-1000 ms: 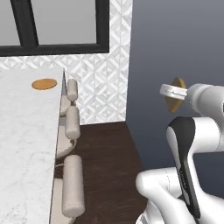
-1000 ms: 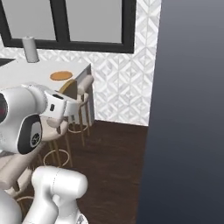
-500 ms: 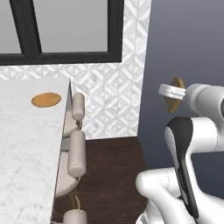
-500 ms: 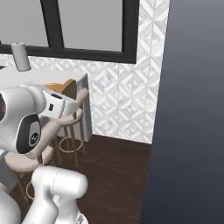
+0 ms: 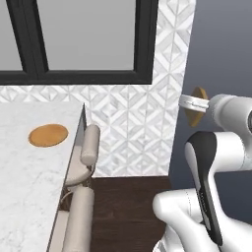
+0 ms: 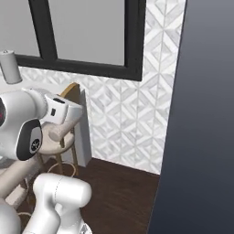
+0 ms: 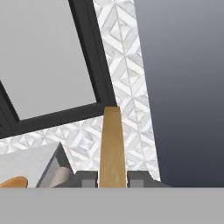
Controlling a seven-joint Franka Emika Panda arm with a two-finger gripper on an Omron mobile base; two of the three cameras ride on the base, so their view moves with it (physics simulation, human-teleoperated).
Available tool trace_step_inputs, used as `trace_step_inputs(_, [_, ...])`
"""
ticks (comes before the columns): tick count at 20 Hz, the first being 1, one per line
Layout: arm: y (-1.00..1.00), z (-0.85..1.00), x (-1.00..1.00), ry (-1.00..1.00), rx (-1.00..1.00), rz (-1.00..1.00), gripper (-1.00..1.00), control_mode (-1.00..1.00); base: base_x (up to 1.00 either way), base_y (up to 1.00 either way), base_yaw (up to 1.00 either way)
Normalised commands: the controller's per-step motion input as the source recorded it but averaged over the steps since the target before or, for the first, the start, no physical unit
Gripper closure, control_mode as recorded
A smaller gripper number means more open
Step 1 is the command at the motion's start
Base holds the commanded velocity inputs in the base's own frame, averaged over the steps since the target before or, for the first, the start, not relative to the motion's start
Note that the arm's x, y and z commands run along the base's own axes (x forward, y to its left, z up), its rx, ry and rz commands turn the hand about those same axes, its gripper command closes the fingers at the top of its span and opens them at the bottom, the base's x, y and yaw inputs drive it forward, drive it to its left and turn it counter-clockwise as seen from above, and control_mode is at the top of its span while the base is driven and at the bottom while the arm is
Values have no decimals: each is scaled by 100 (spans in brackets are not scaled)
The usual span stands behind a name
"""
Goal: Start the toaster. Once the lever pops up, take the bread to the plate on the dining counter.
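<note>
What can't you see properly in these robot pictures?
- Bread: left base view, the tool covers part; hand view shows it edge-on, face hidden.
- Plate: hand view, cut off at the left edge.
- Dining counter: left base view, runs off the left and bottom edges.
- Stools: left base view, seats tucked under the counter.

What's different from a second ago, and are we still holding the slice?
The base drove: both base views shifted, the dining counter and plate now look nearer. The gripper stays shut on the bread, arm raised as before. Nothing was released.
</note>
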Motion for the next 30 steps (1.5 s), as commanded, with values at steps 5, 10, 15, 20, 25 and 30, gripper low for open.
trace_step_inputs(5, [0, 0, 0, 0, 0, 0, 100, 100, 100, -63, 28])
trace_step_inputs(10, [0, 0, 0, 0, 0, 0, 100, 100, 100, -72, 35])
trace_step_inputs(15, [0, 0, 0, 0, 0, 0, 100, 100, 72, -55, 56])
trace_step_inputs(20, [0, 0, 0, 0, 0, 0, 100, 100, 3, -16, 85])
trace_step_inputs(25, [0, 0, 0, 0, 0, 0, 100, 100, 2, -36, 77])
trace_step_inputs(30, [0, 0, 0, 0, 0, 0, 100, 100, 20, -88, 50])
